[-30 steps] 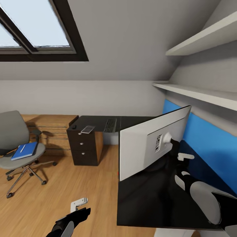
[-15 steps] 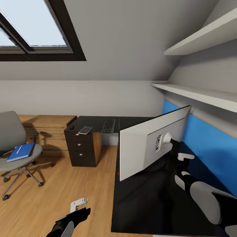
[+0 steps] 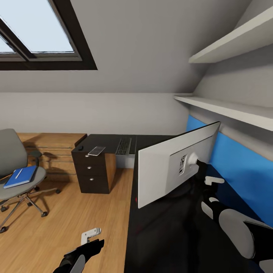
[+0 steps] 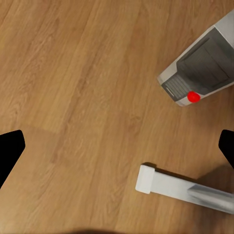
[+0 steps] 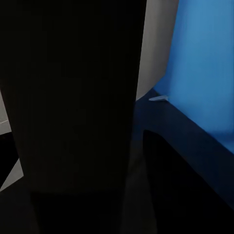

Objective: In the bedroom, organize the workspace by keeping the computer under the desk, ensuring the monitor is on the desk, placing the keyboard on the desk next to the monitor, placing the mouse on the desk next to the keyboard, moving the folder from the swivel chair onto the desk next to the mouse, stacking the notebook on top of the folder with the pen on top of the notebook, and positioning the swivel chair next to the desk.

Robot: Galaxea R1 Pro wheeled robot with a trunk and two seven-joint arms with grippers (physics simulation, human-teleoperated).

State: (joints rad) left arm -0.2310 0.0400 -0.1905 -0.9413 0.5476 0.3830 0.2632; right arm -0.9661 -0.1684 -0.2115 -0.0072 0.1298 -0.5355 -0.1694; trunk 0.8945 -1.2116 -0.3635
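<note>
My right claw [image 3: 207, 181] is just behind the monitor [image 3: 167, 170], at its dark stand; it grips, though the wrist camera is blocked by black. The monitor is held over the desk [image 3: 151, 235], white back toward me. Far beyond it lie the keyboard [image 3: 124, 146], a grey notebook [image 3: 97, 150] and the mouse [image 3: 80, 148]. My left claw [image 3: 90, 234] hangs released over the floor [image 4: 87, 87]; well away on that side, the folder [image 3: 21, 176] rests on the swivel chair [image 3: 19, 178].

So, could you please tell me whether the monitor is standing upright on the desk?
Upright, but not standing on the desk: my right claw holds the monitor over it, white back facing the head camera. Its base is hidden.
</note>
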